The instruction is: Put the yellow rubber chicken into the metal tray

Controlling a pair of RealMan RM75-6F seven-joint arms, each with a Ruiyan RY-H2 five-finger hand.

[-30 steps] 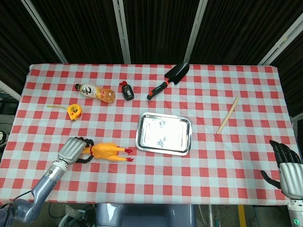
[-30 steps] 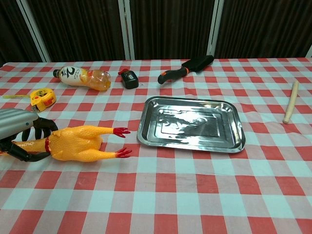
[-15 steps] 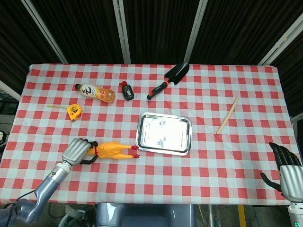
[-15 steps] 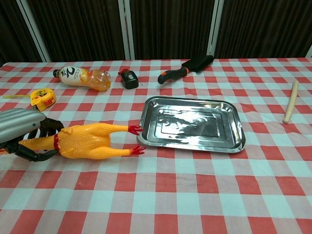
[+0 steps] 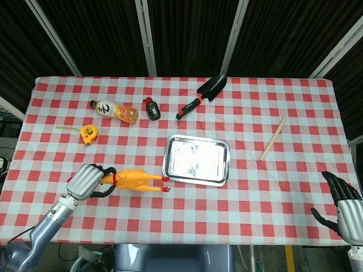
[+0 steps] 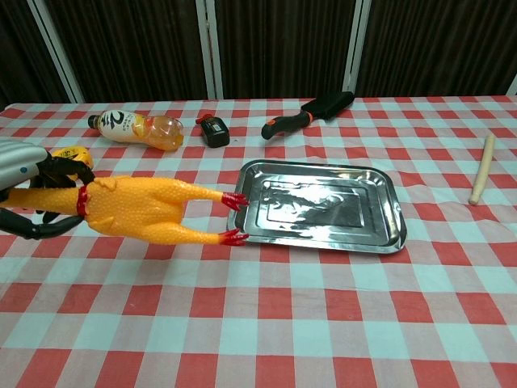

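The yellow rubber chicken (image 5: 133, 179) (image 6: 137, 208) hangs just above the cloth, lying sideways with its red feet over the left rim of the metal tray (image 5: 224, 169) (image 6: 392, 218). My left hand (image 5: 85, 181) (image 6: 32, 198) grips it by the head and neck end, left of the tray. The tray lies bare at the table's middle. My right hand (image 5: 342, 201) shows only in the head view, over the table's front right corner, fingers spread and holding nothing.
Along the back lie a drink bottle (image 5: 115, 110) (image 6: 137, 128), a small black device (image 5: 151, 109) (image 6: 214, 130) and a black trowel (image 5: 203, 95) (image 6: 311, 113). A yellow tape measure (image 5: 87, 133) sits at the left, a wooden stick (image 5: 273, 137) (image 6: 481, 179) at the right.
My left hand has lifted the chicken off the cloth and carried it right, bringing its feet from just short of the tray to over the tray's left rim. The right hand barely moved.
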